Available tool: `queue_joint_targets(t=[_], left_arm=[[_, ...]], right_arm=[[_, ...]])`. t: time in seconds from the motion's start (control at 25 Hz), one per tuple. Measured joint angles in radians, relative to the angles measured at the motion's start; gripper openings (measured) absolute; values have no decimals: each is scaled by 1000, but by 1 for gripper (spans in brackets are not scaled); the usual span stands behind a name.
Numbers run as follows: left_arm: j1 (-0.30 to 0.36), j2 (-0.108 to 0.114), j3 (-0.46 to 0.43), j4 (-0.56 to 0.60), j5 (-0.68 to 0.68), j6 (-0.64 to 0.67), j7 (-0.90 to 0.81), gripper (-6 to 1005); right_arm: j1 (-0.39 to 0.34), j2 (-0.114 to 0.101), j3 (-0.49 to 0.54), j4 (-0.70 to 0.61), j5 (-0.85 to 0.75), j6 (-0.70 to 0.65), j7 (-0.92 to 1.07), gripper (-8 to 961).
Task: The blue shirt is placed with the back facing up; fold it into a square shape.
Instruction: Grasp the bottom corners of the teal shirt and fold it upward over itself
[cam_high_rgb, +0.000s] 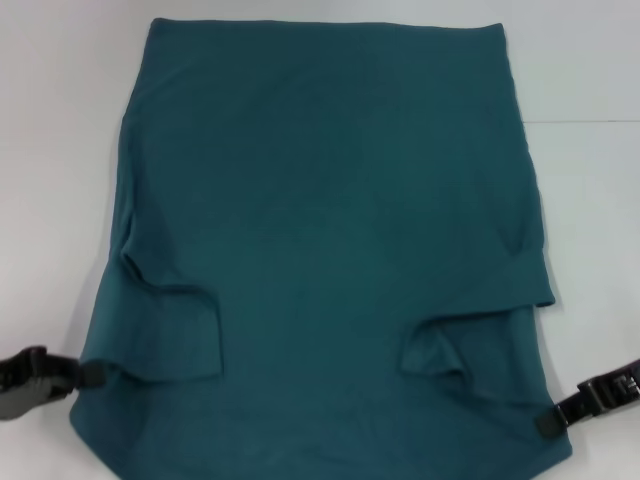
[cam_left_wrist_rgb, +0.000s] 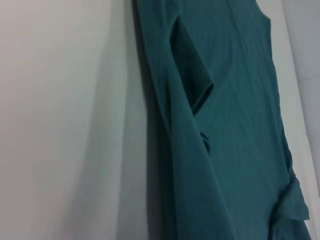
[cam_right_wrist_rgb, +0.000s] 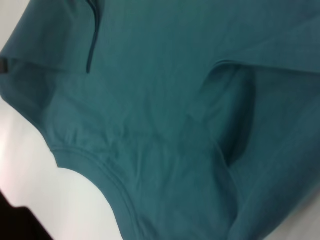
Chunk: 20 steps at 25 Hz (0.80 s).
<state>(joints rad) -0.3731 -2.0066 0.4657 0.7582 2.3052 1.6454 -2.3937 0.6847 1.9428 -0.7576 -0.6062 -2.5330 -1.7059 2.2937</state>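
Bare table (cam_high_rgb: 60, 150) around shirt (cam_high_rgb: 330, 230)

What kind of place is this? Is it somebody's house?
Probably not a house; it looks like a robot test bench. A blue shirt lies spread on a plain white table, and the left gripper and right gripper sit at its near corners. No furniture or room shows.

No lettering, label, brand or number can be read anywhere: the blue shirt (cam_high_rgb: 330, 230) shows only plain teal fabric, and the white counter (cam_high_rgb: 60, 150) beneath it carries no markings.
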Motion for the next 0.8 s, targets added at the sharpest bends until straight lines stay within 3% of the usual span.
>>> queue_joint_targets(t=[0.48,0.6,0.8], left_arm=[[74,-9,-4,63,21,112,0,12],[41,-4,-4,48,20,98,2,12],[-71,11,-5,-17,17,28,-31,12]], right_arm=[[-31,-2,9,0,1,-56,-11,43],[-29,-7,46,0,17,-35,-20,44],[-4,-12,116,4,80,44,-20,46]])
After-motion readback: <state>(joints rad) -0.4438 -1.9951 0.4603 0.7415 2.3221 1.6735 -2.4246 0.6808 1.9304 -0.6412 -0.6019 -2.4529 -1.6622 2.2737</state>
